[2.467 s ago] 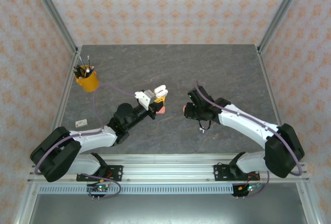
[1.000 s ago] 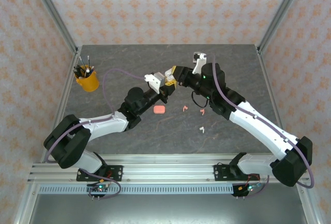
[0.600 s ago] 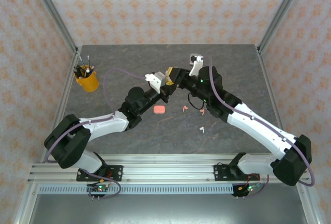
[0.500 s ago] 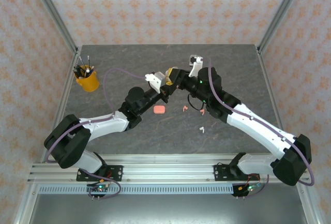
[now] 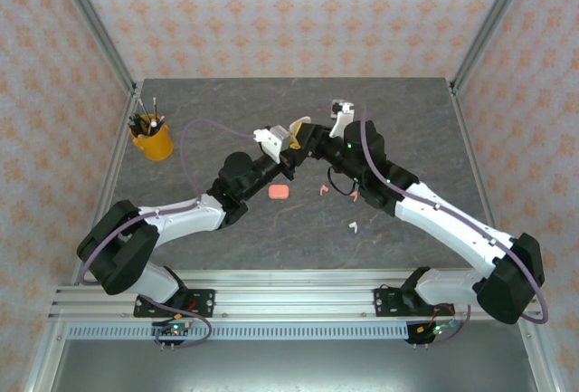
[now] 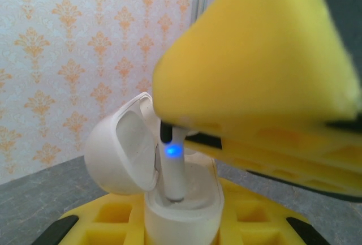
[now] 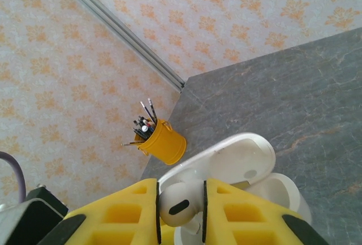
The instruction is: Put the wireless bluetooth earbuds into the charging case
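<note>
As the gripper (image 7: 181, 218) pinches it, the earbud (image 7: 176, 203) touches the case (image 7: 281, 192).

Bright, even, diffuse light fills the overhead view; the arms throw only faint, soft shadows on the table (image 5: 407, 120). In the left wrist view the right jaws loom above the left jaws as an out-of-focus yellow mass; the charging case (image 6: 184, 222) between the left jaws is sharper, and a blue light glows on the white earbud (image 6: 174, 174). Beyond the right jaws the pen cup (image 7: 165, 143) is crisp.
</note>
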Available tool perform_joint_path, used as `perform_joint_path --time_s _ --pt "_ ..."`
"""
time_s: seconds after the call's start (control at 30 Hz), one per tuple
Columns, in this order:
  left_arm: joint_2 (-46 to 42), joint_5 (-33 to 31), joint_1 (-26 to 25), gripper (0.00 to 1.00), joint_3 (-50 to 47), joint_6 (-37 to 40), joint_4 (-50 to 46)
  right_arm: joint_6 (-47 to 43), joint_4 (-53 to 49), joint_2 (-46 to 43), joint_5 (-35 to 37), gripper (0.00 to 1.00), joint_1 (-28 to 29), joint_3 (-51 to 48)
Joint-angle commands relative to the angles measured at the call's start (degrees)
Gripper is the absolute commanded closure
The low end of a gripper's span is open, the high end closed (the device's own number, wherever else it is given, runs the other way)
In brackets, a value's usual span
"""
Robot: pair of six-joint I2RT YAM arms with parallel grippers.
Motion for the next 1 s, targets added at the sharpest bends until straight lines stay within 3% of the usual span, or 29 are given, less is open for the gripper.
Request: perform_joint_path --time_s 0.0,0.73,0.97 --pt "-1.14 -1.54 -0.44 1.00 1.79 -0.41 2.08 0.82 1.99 -0.16 0.85 0.79 0.47 -0.98" --pt "-0.44 -2.84 -0.53 1.00 2.95 -0.60 1.98 0.63 -2.49 1.22 2.41 0.80 1.09 -2.28" --pt "-0.35 -2.86 -0.68 1.00 2.95 -0.51 1.93 1.63 -4.09 1.15 5.01 0.69 1.17 -2.56"
